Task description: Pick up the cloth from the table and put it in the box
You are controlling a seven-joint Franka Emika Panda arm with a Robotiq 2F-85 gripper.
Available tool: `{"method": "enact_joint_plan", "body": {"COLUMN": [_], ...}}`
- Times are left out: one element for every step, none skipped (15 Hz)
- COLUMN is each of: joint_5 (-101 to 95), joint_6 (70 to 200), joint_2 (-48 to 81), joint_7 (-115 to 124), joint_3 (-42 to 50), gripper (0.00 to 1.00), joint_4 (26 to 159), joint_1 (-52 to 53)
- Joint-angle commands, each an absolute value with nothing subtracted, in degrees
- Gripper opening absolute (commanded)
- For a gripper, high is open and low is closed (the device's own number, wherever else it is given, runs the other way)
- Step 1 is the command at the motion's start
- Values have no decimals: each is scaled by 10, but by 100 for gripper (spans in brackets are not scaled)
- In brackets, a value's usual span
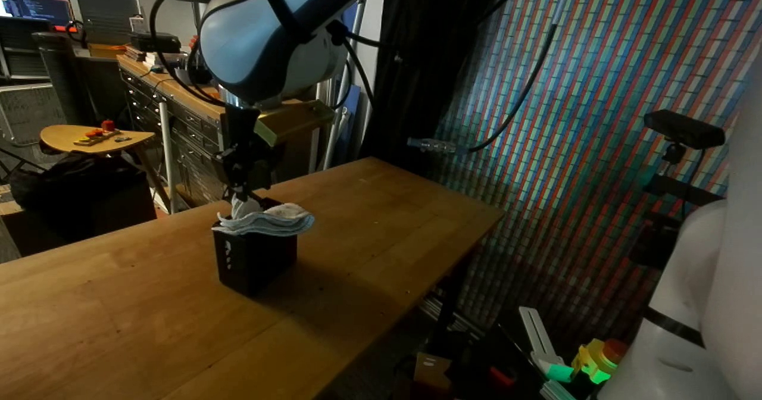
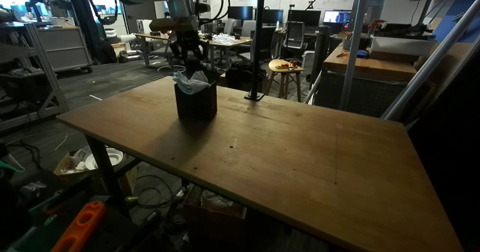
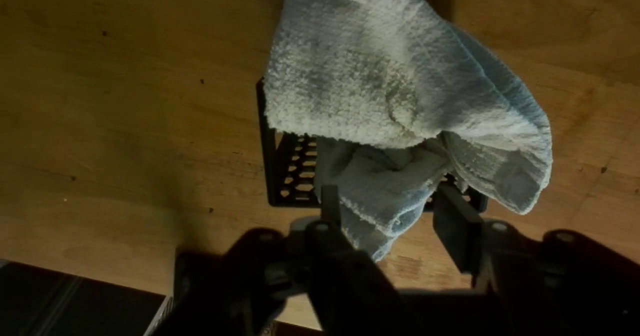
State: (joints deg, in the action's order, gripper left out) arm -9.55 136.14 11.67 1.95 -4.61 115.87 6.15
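Pale blue-white, nubby cloth [image 1: 275, 221] sits rumpled across the mouth of a black box [image 1: 257, 263] with honeycomb-holed walls; in an exterior view its folds overhang the right side. Just above, the hand [image 3: 390, 213] is about half open, gripping nothing. That loose overhang could drag the cloth onto the wooden worktop [image 2: 285, 158], or a fingertip [image 3: 456, 226] could snag the fuzzy pile and pull it out.
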Motion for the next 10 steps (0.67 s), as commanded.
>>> {"method": "enact_joint_plan", "body": {"joint_5": [-121, -122, -122, -122, -120, -119, -118, -117, -116, -115], "joint_6": [1341, 1340, 1340, 1341, 1341, 1342, 1342, 1344, 1345, 1345], "joint_2": [100, 100, 101, 103, 104, 106, 107, 111, 115, 120], "joint_7": [40, 40, 40, 39, 38, 37, 35, 32, 29, 24], "joint_3": [-42, -43, -44, -45, -46, -46, -47, -48, -48, -49], "gripper": [23, 15, 8, 1, 0, 0, 0, 0, 0, 0], "joint_4": [1157, 1157, 1157, 1158, 1158, 1158, 1158, 1157, 1155, 1152], "joint_1": [72, 72, 73, 74, 74, 75, 76, 76, 76, 75]}}
